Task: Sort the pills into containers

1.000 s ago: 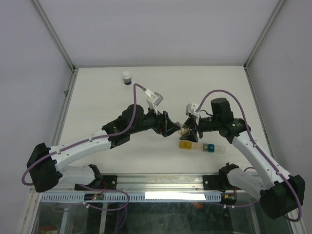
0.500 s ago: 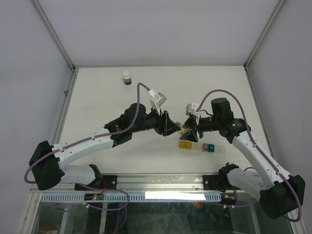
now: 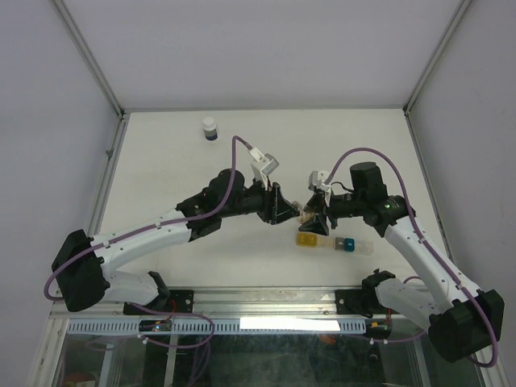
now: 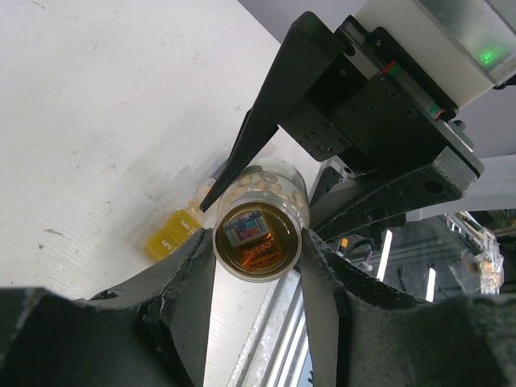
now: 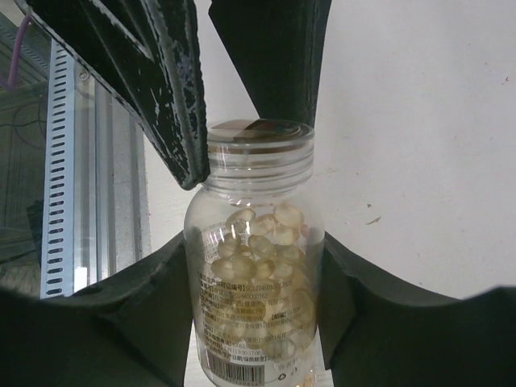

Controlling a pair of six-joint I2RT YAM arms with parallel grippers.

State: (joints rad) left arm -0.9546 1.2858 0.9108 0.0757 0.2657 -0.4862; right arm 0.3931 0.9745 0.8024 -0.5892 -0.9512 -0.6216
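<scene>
White table [image 3: 161, 153]: right gripper [image 5: 254, 274] pinches the vial [image 5: 256, 210] body; left gripper [image 4: 260, 278] apparently clamps its cap [image 5: 260, 133].

Robot lab test booth. White counter [image 3: 161, 161], plain grey walls [image 3: 40, 121], metal frame bars [image 3: 89, 55]. Two robot arms [image 3: 145, 238] bolted at near edge, beside cable rail [image 3: 105, 326].

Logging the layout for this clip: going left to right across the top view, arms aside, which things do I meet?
Bottle → vial → teal compartment.
</scene>
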